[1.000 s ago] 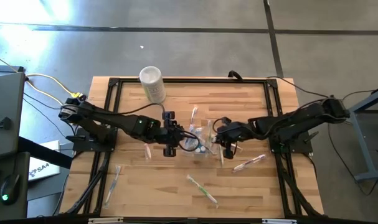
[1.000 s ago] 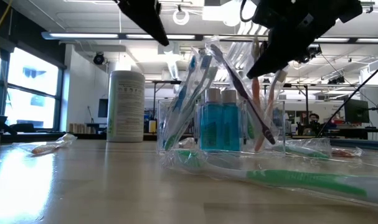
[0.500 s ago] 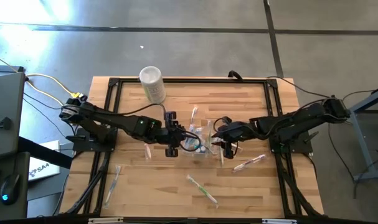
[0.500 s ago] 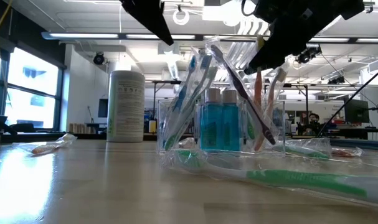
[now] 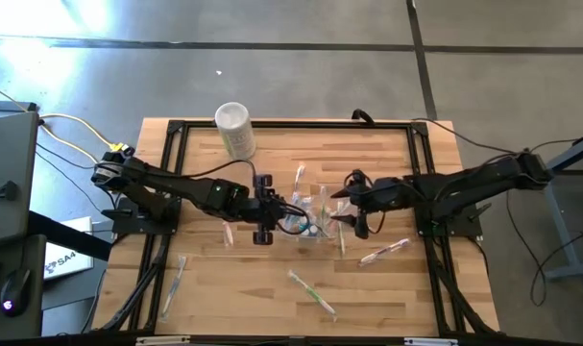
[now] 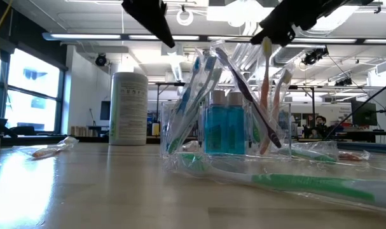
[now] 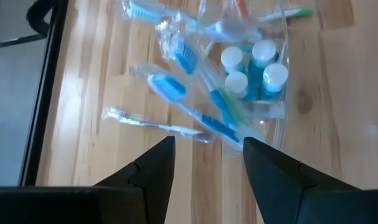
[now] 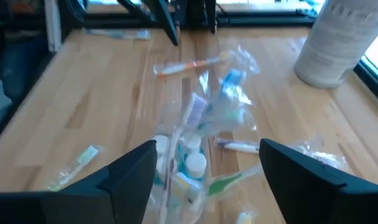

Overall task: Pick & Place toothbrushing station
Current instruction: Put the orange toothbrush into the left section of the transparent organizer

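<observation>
Wooden table [image 5: 205, 288] mid-area: clear cup [image 5: 308, 223] holds toothbrushes [image 6: 202, 83] and teal bottles. Left gripper [image 5: 263, 208] just beside the cup, fingers spread, empty. Right gripper [image 5: 354, 208] near it, fingers spread, empty. Loose wrapped toothbrush [image 5: 313, 291] looks light, slippery; take hold mid-handle.

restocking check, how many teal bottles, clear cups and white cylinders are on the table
teal bottles: 4, all standing in the cup
clear cup: 1
white cylinder: 1
total: 6
</observation>
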`<state>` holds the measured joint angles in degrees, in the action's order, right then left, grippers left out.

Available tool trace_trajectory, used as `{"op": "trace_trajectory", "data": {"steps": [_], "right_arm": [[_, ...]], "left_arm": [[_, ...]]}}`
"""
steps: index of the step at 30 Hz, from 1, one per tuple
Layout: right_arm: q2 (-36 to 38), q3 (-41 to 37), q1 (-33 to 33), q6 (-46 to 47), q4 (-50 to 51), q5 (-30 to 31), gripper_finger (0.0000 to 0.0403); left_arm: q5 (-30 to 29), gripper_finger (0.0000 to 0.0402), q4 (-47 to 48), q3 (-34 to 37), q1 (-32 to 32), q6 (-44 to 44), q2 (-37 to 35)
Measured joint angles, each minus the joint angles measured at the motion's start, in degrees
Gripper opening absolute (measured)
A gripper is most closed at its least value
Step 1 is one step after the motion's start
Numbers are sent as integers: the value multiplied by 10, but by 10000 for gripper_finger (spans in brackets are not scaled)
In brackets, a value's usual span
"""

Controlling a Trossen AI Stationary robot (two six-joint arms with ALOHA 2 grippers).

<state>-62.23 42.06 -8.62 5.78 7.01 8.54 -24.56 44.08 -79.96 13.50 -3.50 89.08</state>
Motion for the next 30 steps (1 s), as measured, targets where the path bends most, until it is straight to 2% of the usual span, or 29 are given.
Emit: {"op": "trace_trajectory", "data": {"steps": [5,10,12,16,20,24,27,30], "right_arm": [[34,0,0,0,1,-1,275],[71,0,0,0,4,-6,276],[83,0,0,0,7,-16,275],[103,0,0,0,8,-21,275],[106,0,0,3,16,-30,274],[104,0,0,4,18,-39,274],[103,0,0,7,20,-46,272],[103,0,0,18,23,-47,271]], "left_arm": [[0,183,61,0,0,-24,0],[3,183,152,0,0,-126,0],[26,183,189,0,0,-175,0],[61,183,298,0,0,-353,0],[58,182,399,16,0,-515,-1],[66,182,391,62,-2,-561,-21],[128,182,357,104,-18,-528,-27],[173,182,297,149,-53,-537,-28]]}}
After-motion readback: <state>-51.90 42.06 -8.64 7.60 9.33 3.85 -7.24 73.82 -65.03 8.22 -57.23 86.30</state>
